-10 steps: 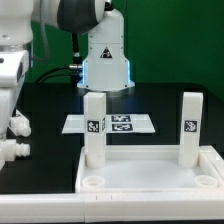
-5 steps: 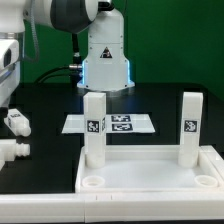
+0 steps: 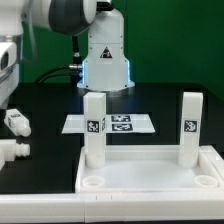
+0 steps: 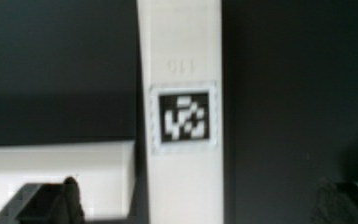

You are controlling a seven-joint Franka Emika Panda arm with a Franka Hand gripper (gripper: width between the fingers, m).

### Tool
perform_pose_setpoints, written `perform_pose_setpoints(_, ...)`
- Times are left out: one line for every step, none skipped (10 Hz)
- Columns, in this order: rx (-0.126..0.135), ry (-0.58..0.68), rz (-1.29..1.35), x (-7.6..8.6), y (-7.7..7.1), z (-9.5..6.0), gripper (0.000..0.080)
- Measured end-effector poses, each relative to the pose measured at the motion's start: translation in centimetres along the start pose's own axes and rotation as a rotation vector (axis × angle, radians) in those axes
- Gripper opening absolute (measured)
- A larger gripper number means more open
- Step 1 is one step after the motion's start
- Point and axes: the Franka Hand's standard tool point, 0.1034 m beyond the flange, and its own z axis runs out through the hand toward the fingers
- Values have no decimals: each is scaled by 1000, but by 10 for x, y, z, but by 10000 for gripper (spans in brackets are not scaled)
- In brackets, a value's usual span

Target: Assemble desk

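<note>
- The desk top [image 3: 150, 180] looks like white moulded plastic, smooth, with a soft sheen.
- The two upright legs [image 3: 94, 145] have the same smooth white plastic look.
- The leg seen close in the wrist view [image 4: 179, 60] is plain, even white; its tag [image 4: 186, 118] is a flat, matt black-and-white print.
- The marker board [image 3: 110, 124] looks thin, paper-like and matt.
- The table [image 3: 50, 100] is black and matt.
- The robot base [image 3: 105, 55] has a glossy white shell.

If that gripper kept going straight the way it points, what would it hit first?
Most likely a loose desk leg: the wrist view shows this tagged white post straight ahead of the gripper, between its open jaws. How far off is unclear.
</note>
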Motion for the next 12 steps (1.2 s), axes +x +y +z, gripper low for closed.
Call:
perform_pose_setpoints(15,-4,8,-5,-1,11,649)
perform_pose_setpoints(21,-7,9,-8,-1,16,649)
perform_pose_setpoints(33,-8,15,-12,-5,24,649)
perform_pose_setpoints(43,-10,19,-15,-6,30,649)
perform_pose_setpoints(49,-12,19,-16,-6,35,649)
perform_pose_setpoints(51,-14,20,-16,-7,38,649)
perform_pose_setpoints(44,-18,20,-17,-6,40,649)
perform_pose_setpoints(46,-19,20,-17,-7,41,649)
perform_pose_setpoints(46,-19,21,-17,-7,41,524)
perform_pose_setpoints(46,-19,21,-17,-7,41,524)
perform_pose_setpoints(46,-19,22,-17,-7,41,383)
perform_pose_setpoints(42,-20,33,-16,-5,38,281)
